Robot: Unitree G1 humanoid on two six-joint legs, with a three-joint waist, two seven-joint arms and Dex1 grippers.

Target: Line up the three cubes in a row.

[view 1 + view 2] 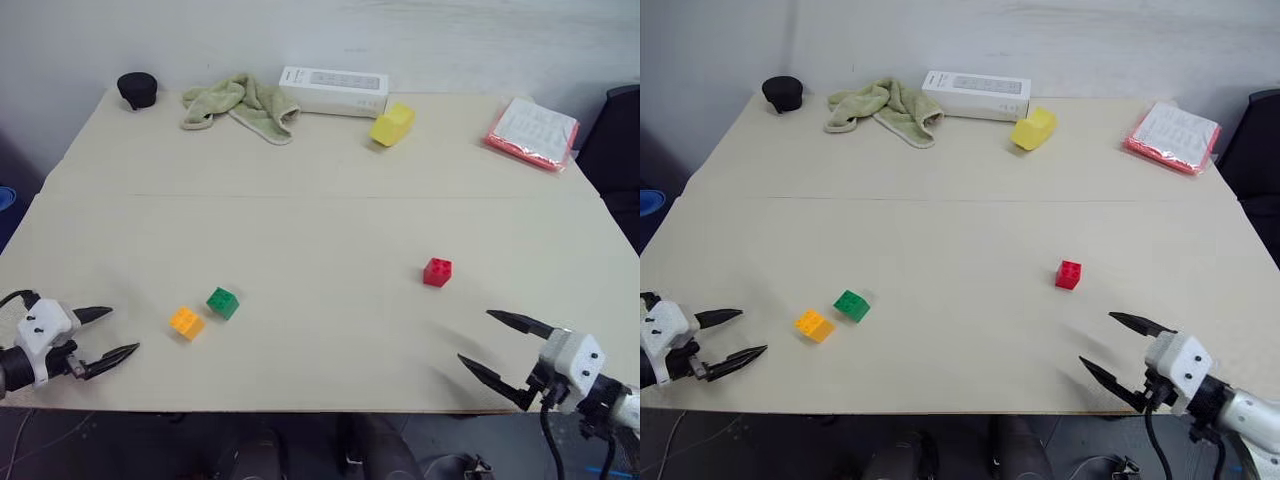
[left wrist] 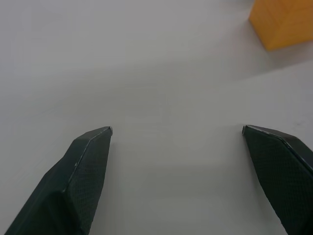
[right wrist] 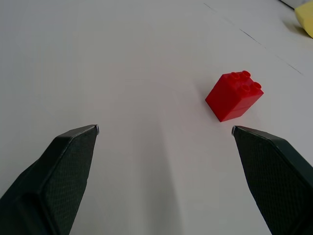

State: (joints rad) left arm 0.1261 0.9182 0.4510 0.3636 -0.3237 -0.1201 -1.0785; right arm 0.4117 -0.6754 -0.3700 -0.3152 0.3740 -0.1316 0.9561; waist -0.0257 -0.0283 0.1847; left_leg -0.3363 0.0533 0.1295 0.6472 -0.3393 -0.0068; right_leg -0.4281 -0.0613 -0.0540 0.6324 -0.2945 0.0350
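Beige table (image 1: 330, 200) against pale wall, perhaps two joined boards, both end effectors spread, empty

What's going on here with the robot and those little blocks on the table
A two-armed robot is set to line up three cubes, and none is held yet. The left gripper and right gripper hover at the near table edge, jaws open and empty. The orange cube and green cube sit close together near the left gripper; the red cube sits apart, ahead of the right gripper.
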